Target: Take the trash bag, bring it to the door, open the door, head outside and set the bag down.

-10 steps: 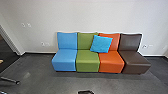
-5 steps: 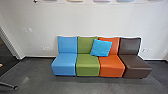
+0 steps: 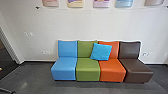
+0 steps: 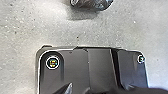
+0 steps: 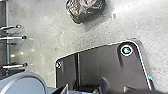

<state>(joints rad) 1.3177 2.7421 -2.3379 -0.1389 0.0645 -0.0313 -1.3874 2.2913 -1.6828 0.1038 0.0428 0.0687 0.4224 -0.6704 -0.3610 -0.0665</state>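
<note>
And there's the trash bag (image 5: 86,10), dark and crinkled, down on the floor (image 5: 127,25)!
It lies near the robot's base (image 5: 92,62), clear of its edge; over by the wall (image 3: 65,23), a blue cushion (image 3: 101,52) leans across the green seat (image 3: 87,70) and the orange seat (image 3: 112,70), while the state of either hand I can't tell.

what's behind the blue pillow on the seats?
Parts of the green backrest and orange backrest, which show around the pillow. It covers most of the line where they meet; anything tucked behind it can't be seen.
</note>
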